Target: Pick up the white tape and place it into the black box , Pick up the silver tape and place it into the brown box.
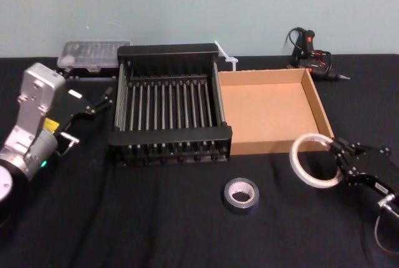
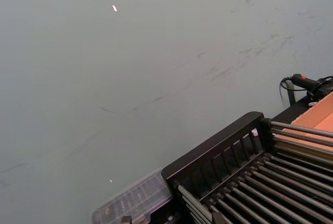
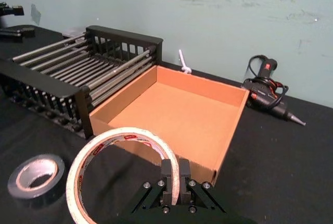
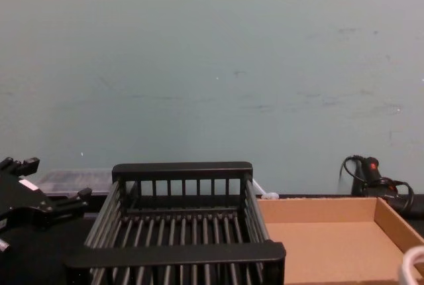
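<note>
R gripper [image 3: 174,174] pinches white tape [image 3: 91,153]; roll's bottom prob cropped.

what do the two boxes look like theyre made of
Black box: likely matte plastic rims with slightly shiny rods, perhaps metal, as floor and sides. Brown box: plain tan cardboard, matte, with thin folded walls and raw-cut edges.

From my chest view the white tape [image 4: 415,265] is cut off at the corner, the black box [image 4: 179,253] and brown box [image 4: 318,211] lose their near ends, and the left gripper's [image 4: 30,195] fingers stay unclear.
</note>
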Controlling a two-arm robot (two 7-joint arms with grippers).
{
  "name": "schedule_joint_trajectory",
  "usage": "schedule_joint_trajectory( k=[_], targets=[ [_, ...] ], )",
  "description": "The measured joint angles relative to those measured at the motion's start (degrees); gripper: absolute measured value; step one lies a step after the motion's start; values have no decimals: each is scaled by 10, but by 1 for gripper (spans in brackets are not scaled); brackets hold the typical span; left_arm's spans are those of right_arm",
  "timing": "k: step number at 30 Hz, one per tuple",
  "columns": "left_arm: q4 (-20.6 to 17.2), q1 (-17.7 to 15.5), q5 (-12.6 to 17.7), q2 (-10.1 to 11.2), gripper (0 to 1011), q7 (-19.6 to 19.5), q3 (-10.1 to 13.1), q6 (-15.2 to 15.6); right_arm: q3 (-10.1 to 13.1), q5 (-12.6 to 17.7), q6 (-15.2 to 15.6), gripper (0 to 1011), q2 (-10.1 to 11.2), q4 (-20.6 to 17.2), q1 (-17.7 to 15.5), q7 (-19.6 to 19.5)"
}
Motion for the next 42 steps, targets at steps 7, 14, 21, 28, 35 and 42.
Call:
schedule_joint_trajectory(
  k=[7, 14, 21, 28, 35, 42],
  targets=[
    [0, 0, 0, 0, 1001, 0, 0, 0, -14, -2, 11, 91, -10, 14, 33, -4],
    [0, 0, 0, 0, 1001, 0, 0, 0, -26, -5, 19, 91, -21, 27, 66, -7],
    [0, 0, 0, 0, 1001, 0, 0, 0, -39, -6, 29, 91, -31, 41, 94, -8],
    [0, 0, 0, 0, 1001, 0, 0, 0, -54, -6, 35, 90, -42, 57, 127, -8],
    [0, 0, 0, 0, 1001, 0, 0, 0, -70, -7, 40, 90, -53, 74, 157, -7],
    [0, 0, 0, 0, 1001, 0, 0, 0, -87, -9, 48, 91, -67, 93, 184, -7]
  ],
)
